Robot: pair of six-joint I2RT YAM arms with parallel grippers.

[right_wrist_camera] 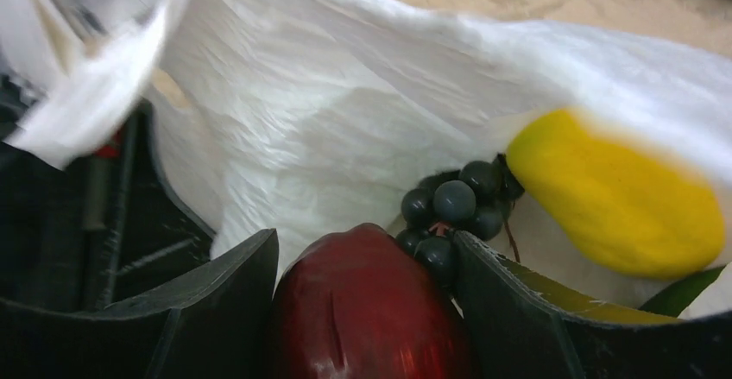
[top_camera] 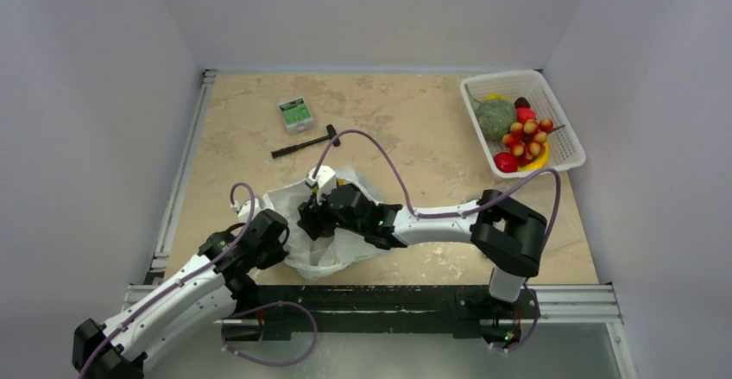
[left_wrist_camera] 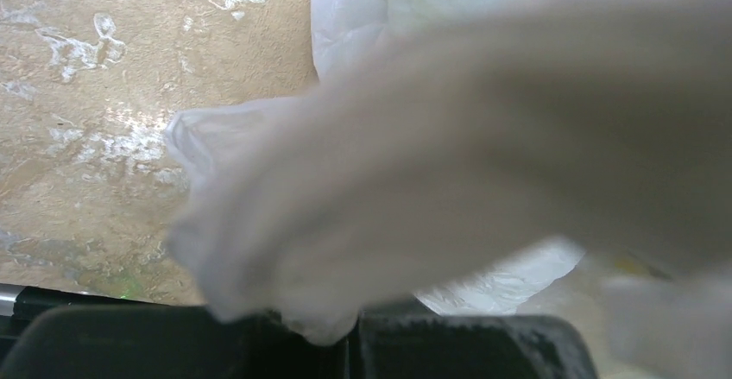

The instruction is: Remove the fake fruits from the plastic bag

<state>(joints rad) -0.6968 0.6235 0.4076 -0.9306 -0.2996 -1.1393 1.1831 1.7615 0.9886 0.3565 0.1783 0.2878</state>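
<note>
The white crinkly plastic bag (top_camera: 341, 254) lies at the near middle of the table. My left gripper (top_camera: 280, 236) is at its left edge; in the left wrist view, a fold of the bag (left_wrist_camera: 432, 137) runs down into my shut left gripper (left_wrist_camera: 350, 344). My right gripper (top_camera: 315, 221) reaches into the bag's mouth. In the right wrist view, my right gripper (right_wrist_camera: 364, 239) is shut on a dark red fruit (right_wrist_camera: 367, 310). A bunch of black grapes (right_wrist_camera: 453, 202) and a yellow fruit (right_wrist_camera: 617, 193) lie inside the bag (right_wrist_camera: 328, 111), just beyond it.
A white basket (top_camera: 565, 150) at the far right holds several fruits, among them a green one, red ones and a yellow one. A small clear box with a green label (top_camera: 295, 113) and a black tool (top_camera: 304, 144) lie beyond the bag.
</note>
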